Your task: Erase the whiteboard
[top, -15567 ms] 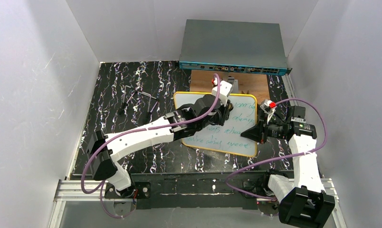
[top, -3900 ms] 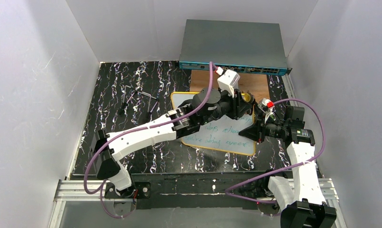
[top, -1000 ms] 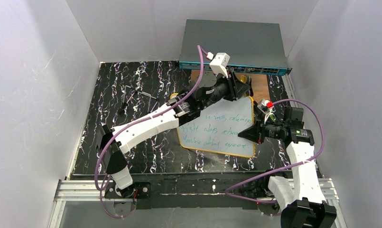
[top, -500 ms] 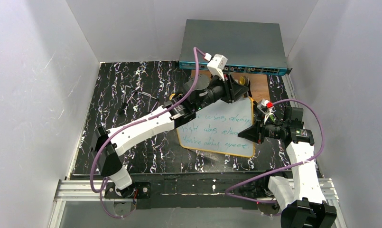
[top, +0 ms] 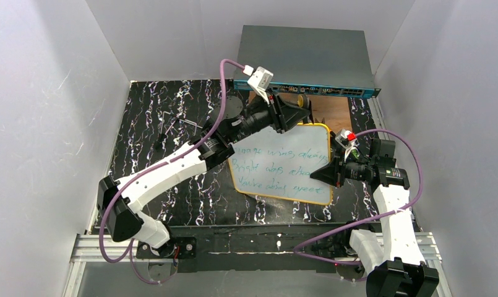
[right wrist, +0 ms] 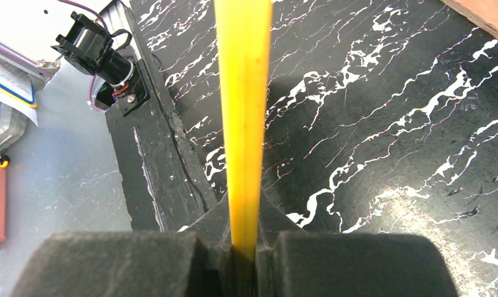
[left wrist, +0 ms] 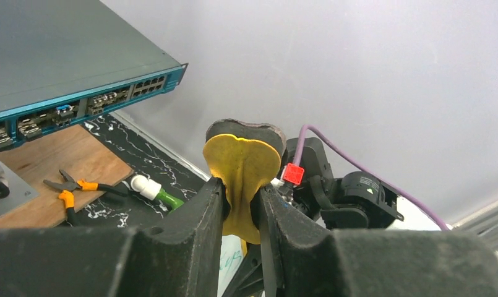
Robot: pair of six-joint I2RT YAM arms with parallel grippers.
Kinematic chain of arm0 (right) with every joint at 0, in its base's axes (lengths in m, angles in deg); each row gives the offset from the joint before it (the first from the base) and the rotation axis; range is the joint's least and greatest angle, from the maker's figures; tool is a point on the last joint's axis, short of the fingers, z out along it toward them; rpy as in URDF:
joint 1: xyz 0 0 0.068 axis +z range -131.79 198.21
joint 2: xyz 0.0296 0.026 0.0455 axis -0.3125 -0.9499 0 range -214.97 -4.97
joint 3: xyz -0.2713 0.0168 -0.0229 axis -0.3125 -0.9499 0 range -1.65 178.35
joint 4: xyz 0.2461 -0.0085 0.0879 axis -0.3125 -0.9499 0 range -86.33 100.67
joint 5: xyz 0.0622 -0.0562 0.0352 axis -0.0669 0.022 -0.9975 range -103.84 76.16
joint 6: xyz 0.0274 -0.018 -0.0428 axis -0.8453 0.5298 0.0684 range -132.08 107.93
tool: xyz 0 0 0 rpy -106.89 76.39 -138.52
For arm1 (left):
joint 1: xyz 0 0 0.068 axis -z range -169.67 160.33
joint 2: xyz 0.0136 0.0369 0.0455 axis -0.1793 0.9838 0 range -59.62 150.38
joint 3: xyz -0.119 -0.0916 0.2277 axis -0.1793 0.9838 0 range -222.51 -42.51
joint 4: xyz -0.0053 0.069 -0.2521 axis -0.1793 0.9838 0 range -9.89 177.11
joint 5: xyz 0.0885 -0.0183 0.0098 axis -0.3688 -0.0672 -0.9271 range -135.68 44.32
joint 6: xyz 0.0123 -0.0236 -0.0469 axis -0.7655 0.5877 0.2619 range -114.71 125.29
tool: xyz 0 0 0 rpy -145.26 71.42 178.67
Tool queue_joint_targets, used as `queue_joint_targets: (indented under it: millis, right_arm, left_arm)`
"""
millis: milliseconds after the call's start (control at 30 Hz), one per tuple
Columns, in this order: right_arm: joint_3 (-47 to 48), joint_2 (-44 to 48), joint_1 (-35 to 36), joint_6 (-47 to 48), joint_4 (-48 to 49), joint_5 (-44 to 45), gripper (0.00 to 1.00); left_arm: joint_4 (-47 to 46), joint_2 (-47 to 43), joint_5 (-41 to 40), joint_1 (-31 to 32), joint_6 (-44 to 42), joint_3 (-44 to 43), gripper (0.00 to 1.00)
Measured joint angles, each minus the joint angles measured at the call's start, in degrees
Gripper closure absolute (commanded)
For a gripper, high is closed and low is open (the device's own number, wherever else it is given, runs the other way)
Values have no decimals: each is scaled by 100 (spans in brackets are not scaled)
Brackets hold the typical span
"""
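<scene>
My left pincer clamps yellow eraser, raised above far edge of whiteboard. Written lines lie nearward of it, running left-right. My right pincer pinches board's right rim. Next stroke: down, toward me.

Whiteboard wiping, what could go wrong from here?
The left gripper pinches only the lower part of the yellow eraser, so it may twist or slip when pressed on the writing.
The right gripper clamps the whiteboard by its thin right rim alone; a hard wipe could pivot the board.
The left gripper also sits close to the network switch and could bump it.
</scene>
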Motion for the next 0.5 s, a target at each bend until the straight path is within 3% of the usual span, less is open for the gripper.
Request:
queue_joint_targets:
  millis: [267,500]
  right_arm:
    - [0,0,0,0,2,2,99]
    - [0,0,2,-7,7,2,99]
  left_arm:
    - [444,-229,614,2,-17,332,100]
    - [1484,-57,-470,721,-260,358,100]
